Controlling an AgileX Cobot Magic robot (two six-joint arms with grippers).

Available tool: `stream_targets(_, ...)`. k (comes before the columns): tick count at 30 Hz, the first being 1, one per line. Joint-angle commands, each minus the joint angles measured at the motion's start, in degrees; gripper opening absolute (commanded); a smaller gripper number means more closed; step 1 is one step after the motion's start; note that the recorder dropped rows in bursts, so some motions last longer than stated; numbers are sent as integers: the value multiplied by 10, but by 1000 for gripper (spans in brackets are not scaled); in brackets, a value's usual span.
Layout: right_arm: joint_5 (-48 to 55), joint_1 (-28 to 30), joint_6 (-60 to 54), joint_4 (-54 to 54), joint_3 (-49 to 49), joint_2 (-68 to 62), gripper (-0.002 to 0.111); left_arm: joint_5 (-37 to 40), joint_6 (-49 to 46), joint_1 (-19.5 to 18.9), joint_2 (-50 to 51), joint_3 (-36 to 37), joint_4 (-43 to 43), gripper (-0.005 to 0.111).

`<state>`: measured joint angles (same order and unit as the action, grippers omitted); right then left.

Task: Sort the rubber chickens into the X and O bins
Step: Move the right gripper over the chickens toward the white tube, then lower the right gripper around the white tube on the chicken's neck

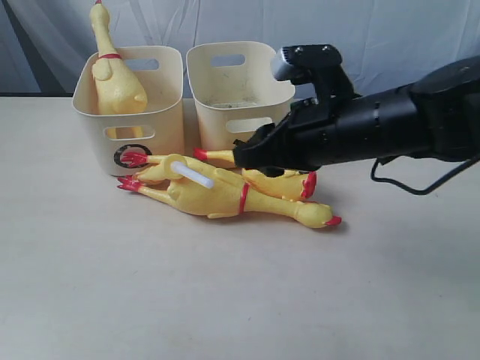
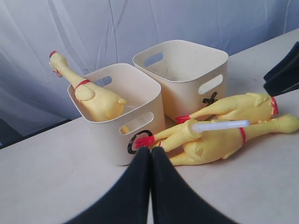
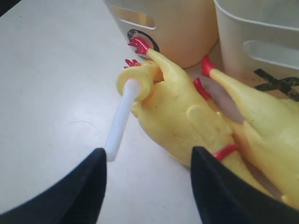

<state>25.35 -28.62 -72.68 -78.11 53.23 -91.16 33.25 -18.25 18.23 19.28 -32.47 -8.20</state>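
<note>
Work surface: a pale flat table [image 1: 225,300]. Two cream plastic tubs with rounded corners and slot handles stand just beside each other at its rear. The tub marked with a black O [image 1: 166,112] is on the left of the exterior view. The tub marked with a black X [image 2: 187,88] is on the right.

One yellow rubber chicken with a red neck band [image 1: 116,82] stands in the O tub, with its neck and head above the rim.

Two more yellow rubber chickens lie on the table along the tubs' front walls, with their heads to the right.
- The front chicken [image 1: 217,196] has its red feet at the O mark. A white plastic tube [image 3: 119,123] projects from it.
- The rear chicken [image 1: 279,184] has its feet near the X tub's base.

The right gripper [image 3: 148,154] hangs low over both chickens. Its jaws are apart and clamp nothing. The tube's free end lies clear of the fingers.

The left gripper [image 2: 150,151] has its jaws together and holds nothing. It is well apart from the chickens.

Bare tabletop runs wide in front of the chickens and to the left of them.
</note>
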Motion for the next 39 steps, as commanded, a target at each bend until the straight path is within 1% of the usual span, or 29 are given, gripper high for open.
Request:
stream_targets(1,-7,-22,-8,-65,28,-42,58,-9,5,3,-2,3,-1,0)
stream_targets(4,-10,-34,-8,-76,49,-75,58,-11,5,3,-2,3,-1,0)
stream_targets(8,-12,-35,-8,-102,75,-114,58,-11,5,3,-2,3,0,0)
stream_targets(14,15,-35,-8,-125,101,-148,58,-11,5,3,-2,3,0,0)
stream_targets(18,15,-35,-8,-132,105,-163,58,-11,5,3,-2,3,0,0)
stream_targets(22,37,-35,-8,-139,105,-176,58,-11,5,3,-2,3,1,0)
stream_targets(33,61,-35,-7,-143,105,-178,58,-11,5,3,-2,3,1,0)
stream_targets(35,64,-35,-5,-140,105,-178,52,-11,5,3,-2,3,1,0)
stream_targets(36,72,-35,1,-134,105,-178,45,-11,5,3,-2,3,1,0)
stream_targets(38,76,-35,9,-121,105,-178,41,-11,5,3,-2,3,1,0)
stream_targets(39,76,-35,9,-121,105,-178,41,-11,5,3,-2,3,1,0)
